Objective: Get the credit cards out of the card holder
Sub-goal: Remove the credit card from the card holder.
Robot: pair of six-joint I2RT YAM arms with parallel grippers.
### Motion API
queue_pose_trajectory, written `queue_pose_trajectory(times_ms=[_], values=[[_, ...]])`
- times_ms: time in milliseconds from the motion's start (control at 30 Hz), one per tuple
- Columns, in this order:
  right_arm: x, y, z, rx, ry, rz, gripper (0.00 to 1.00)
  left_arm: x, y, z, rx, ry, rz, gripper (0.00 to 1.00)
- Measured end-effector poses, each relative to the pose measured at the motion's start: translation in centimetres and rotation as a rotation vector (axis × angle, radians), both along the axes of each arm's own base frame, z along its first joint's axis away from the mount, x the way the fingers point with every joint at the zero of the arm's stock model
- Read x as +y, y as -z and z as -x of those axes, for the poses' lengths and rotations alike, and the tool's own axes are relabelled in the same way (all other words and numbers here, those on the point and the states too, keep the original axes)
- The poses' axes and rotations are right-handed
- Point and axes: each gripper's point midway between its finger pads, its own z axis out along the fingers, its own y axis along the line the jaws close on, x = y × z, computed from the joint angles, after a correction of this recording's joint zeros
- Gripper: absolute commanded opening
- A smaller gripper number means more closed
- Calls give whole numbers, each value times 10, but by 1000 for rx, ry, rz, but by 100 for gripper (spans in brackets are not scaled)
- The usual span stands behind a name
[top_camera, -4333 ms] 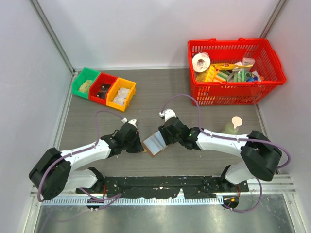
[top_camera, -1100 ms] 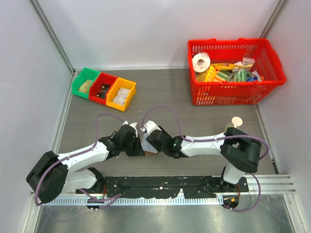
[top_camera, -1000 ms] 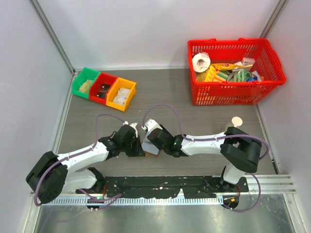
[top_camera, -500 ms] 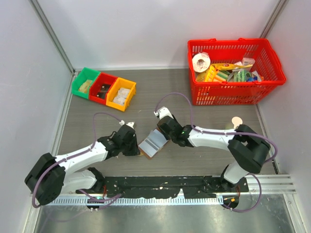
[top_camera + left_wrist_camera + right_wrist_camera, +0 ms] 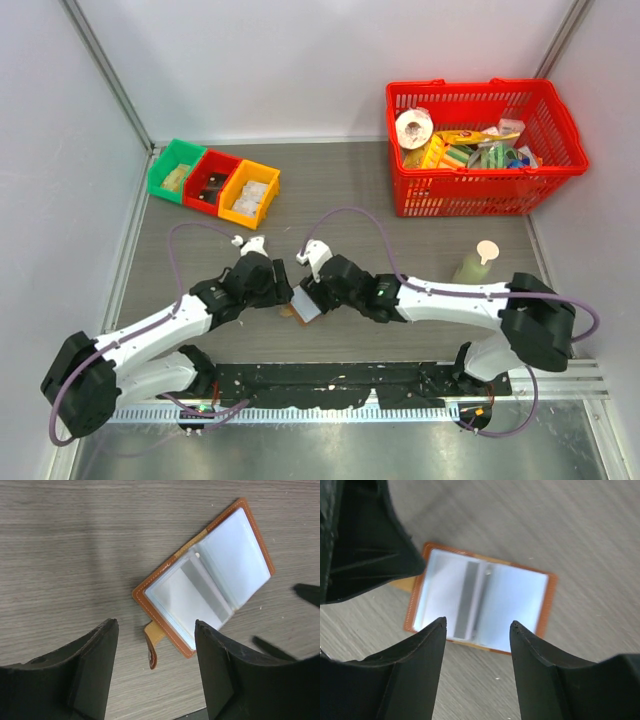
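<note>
Grey wood-grain tabletop (image 5: 372,198) showing past all four stitched edges of card holder (image 5: 205,580), lying open flat, pale panels up. Left gripper (image 5: 155,645), right gripper (image 5: 477,630) hovering above, splayed wide, holding nothing.

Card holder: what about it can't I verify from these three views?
- Top external: the card holder is small and largely covered by the left gripper and right gripper.
- Left wrist: glare on its pale sleeves; how many credit cards are inside is unclear.
- Right wrist: soft focus; the right gripper's finger covers one corner.
</note>
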Motion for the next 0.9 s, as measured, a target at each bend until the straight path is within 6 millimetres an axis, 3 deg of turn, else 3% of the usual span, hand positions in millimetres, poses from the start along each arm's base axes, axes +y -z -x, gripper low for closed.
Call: queue_pose_trajectory(times_ms=[100,233,333,433,667,767,900], values=[[14,22,14,28,-68,36,61,0,-2,5,-7,-15,49,64],[23,47,24,51,-119,83,62,5,18,20,53,-33,67,61],[25,57,27,55,-140,106,62,7,32,31,104,-37,74,56],[30,62,28,54,-151,116,63,2,33,31,114,-36,97,51],[41,72,28,60,-167,131,62,-7,37,30,132,-30,125,23],[43,76,28,65,-167,140,62,-8,40,30,136,-27,124,3],[45,75,27,63,-163,144,56,-8,41,30,139,-24,123,0]])
